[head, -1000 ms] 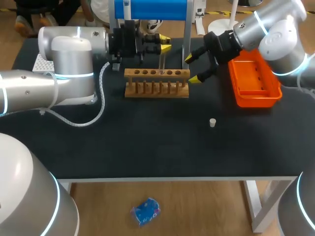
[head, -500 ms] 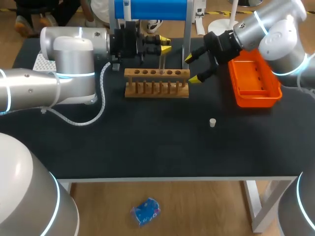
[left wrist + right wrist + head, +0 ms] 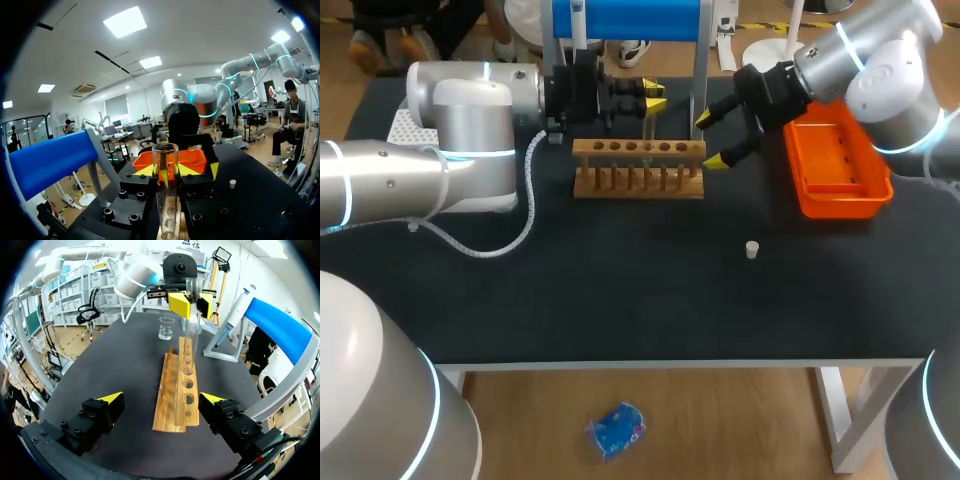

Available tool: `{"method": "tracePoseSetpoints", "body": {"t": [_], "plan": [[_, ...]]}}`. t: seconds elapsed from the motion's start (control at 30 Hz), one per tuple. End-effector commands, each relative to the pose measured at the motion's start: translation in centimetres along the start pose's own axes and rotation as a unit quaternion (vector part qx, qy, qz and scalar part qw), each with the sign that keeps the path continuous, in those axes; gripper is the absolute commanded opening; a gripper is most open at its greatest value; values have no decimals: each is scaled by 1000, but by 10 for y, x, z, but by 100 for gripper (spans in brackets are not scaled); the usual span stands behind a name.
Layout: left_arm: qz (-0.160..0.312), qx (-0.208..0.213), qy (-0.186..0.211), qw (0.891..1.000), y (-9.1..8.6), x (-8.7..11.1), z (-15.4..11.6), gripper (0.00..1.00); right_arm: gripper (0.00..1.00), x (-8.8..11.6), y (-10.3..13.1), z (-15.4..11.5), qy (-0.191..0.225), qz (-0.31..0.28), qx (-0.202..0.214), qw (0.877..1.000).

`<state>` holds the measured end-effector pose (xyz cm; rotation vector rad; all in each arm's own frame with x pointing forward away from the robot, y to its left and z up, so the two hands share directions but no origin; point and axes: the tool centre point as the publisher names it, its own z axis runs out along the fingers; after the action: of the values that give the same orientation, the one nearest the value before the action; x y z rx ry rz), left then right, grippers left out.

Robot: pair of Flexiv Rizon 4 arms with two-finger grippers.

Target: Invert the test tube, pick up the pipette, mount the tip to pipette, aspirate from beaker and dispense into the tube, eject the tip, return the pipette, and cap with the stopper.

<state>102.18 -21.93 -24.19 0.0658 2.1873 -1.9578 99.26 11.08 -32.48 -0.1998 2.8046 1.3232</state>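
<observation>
My left gripper (image 3: 647,97) sits over the back of the wooden rack (image 3: 638,168), its yellow-tipped fingers closed from both sides on the glass test tube (image 3: 648,127). The tube stands upright with its lower end down at the rack's top row of holes. I cannot tell whether it has entered a hole. In my left wrist view the test tube (image 3: 166,190) runs straight up between the fingers of the left gripper (image 3: 166,172) with its open mouth at the far end. The orange tray (image 3: 195,156) and the small white stopper (image 3: 232,183) lie beyond it on the black table (image 3: 260,200). My right gripper (image 3: 711,138) hangs just beside the rack's right end, fingers spread wide with nothing between them. From the right wrist view that gripper (image 3: 162,400) looks along the length of the rack (image 3: 172,405). Ahead of it, the test tube (image 3: 189,335) is pinched in the left gripper (image 3: 190,304) and a clear beaker (image 3: 166,328) stands farther off on the table. In the head view the stopper (image 3: 752,249) stands alone, well apart from the rack. The orange tray (image 3: 838,190) is at the right edge and the blue stand (image 3: 625,18) is behind the rack.
</observation>
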Motion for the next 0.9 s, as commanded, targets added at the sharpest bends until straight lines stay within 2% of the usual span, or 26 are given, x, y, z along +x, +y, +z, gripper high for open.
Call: {"method": "tracePoseSetpoints", "body": {"t": [0.03,0.9], "plan": [[-1,3,6,1000,9,-4,2,0,100,-1,-1,0,1,0,0,1000],[-26,-15,7,1000,32,-6,1,0,100,-1,-1,0,1,0,0,1000]]}}
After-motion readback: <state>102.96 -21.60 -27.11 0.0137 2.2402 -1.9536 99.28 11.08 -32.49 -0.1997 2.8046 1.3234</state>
